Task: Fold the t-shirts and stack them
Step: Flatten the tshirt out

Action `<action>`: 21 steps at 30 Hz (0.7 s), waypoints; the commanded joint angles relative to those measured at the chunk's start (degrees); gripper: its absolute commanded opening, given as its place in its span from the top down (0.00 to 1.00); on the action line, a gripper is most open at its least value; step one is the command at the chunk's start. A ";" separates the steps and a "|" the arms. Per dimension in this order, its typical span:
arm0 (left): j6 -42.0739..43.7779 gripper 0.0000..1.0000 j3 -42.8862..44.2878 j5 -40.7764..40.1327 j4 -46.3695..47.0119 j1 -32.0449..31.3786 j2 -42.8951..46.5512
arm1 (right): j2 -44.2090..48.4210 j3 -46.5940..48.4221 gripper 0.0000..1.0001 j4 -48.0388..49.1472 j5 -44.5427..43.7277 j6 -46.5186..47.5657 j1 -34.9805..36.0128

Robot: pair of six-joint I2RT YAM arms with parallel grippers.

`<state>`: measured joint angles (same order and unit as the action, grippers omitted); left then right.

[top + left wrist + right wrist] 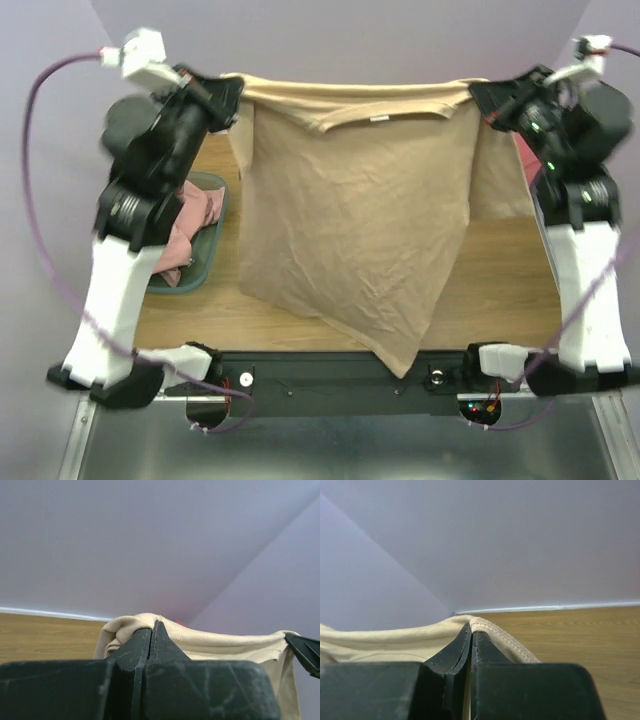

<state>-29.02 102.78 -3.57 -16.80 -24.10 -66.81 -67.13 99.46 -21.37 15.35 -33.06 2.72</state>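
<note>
While tan t-shirt (350, 220) hangs: left fingers (137, 647) and right fingers (485, 652) clamped on its shoulders.
Onto table (500, 270): best lowered evenly, hem first, shoulders taut.

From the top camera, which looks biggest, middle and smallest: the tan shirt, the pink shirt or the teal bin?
1. tan shirt, by far, though it hangs lifted nearer the camera.
2 and 3. teal bin and pink shirt: unsure, the left arm hides part of both.

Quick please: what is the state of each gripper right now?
Left gripper: closed, holding the tan t-shirt.
Right gripper: closed, holding the same tan t-shirt.
</note>
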 commanded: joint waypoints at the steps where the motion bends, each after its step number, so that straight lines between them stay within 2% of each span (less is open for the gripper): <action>1: 1.34 1.00 8.56 5.19 3.26 6.76 -14.09 | -11.49 4.67 1.00 5.78 -5.25 6.15 0.00; 2: 1.24 1.00 10.92 6.98 4.13 7.30 -16.75 | -13.53 5.82 1.00 7.37 -5.16 6.60 0.09; 3: 1.15 1.00 18.52 7.87 3.62 7.66 -19.65 | -15.38 7.75 1.00 8.17 -4.29 7.56 0.00; 6: 1.42 1.00 33.92 10.33 -0.85 8.27 -31.34 | -23.29 18.90 1.00 8.27 -2.44 7.66 0.09; 7: 1.42 1.00 42.76 11.56 -1.04 8.36 -33.54 | -24.61 21.36 1.00 8.44 -2.00 7.75 0.00; 9: 0.02 1.00 46.10 15.25 2.70 9.24 -36.29 | -27.43 27.70 1.00 8.45 -3.04 6.44 0.00; 13: -3.94 1.00 39.89 19.30 9.49 12.05 -32.43 | -28.40 31.14 1.00 9.67 -3.14 4.50 0.09; 15: -3.25 1.00 38.20 20.18 9.16 12.23 -30.23 | -27.71 30.54 1.00 9.59 -2.53 4.93 0.09; 18: -1.75 1.00 30.93 21.33 8.80 12.23 -25.51 | -24.46 24.32 1.00 9.59 -1.82 5.28 0.00; 21: -0.17 1.00 13.64 20.80 11.68 12.15 -17.15 | -18.14 11.76 1.00 9.67 -3.30 6.95 0.00</action>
<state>-31.18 128.16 15.25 -13.06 -11.84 -93.91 -90.24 119.92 -14.06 13.28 -27.99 2.72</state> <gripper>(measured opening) 0.026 0.022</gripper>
